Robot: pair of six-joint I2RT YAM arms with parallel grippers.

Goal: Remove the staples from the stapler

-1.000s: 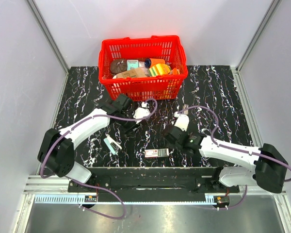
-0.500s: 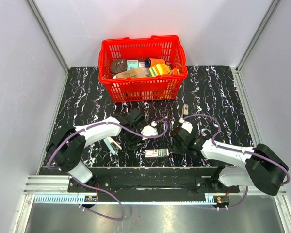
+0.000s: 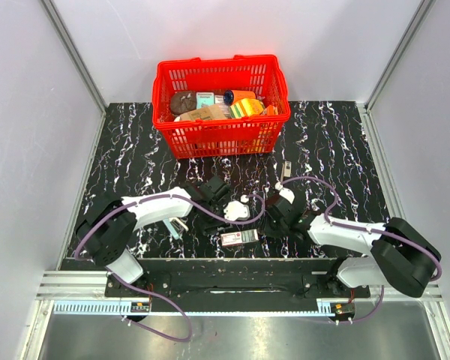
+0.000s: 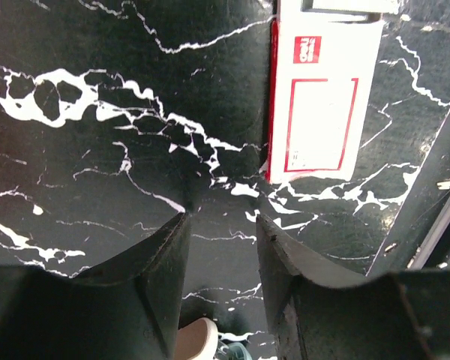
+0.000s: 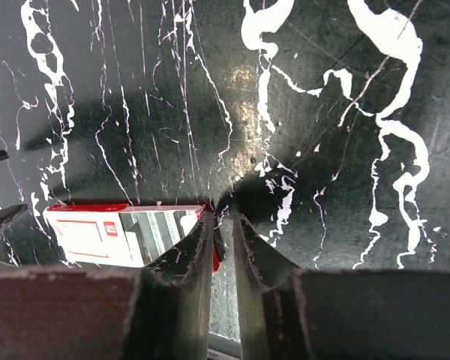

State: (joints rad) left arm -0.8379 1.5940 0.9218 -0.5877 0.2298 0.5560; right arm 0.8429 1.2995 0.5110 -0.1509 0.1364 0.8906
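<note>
Teal-white stapler (image 3: 177,226) lies on black marble table (image 3: 337,142), just beside L arm, in neither gripper.
L gripper (image 4: 221,225): fingers apart, nothing btwn them, over bare table near white-red carton (image 4: 319,97). R gripper (image 5: 223,219): fingers nearly together, thin gap, at carton's red end; can't tell if it's pinched.
</note>
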